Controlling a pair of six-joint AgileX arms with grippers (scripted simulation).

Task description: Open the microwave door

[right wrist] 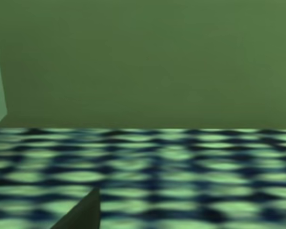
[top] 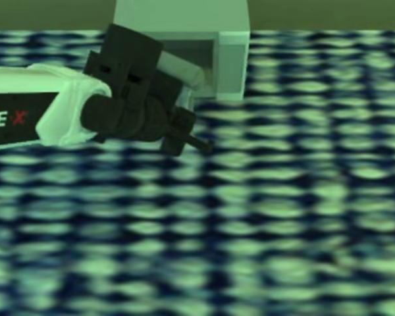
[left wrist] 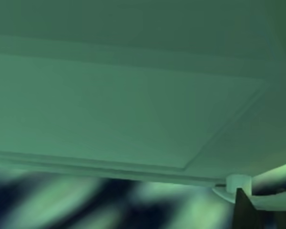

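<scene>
Microwave (top: pixel 207 29) at top centre of top view, cavity exposed. Microwave door (top: pixel 181 69) swung out, partly open. Left gripper (top: pixel 184 128) beside door edge, likely pulling it; finger state cannot tell. Right arm out of frame.

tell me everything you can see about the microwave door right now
The microwave door is a flat, pale grey panel, matte and plastic-looking, with a framed, slightly paler window that fills the left wrist view. It stands partly open, swung out toward the top view's left, so the dark cavity of the microwave shows behind it at the table's far edge. The left tool sits right at the door's front edge, hiding much of it; actual contact cannot be made out.
</scene>
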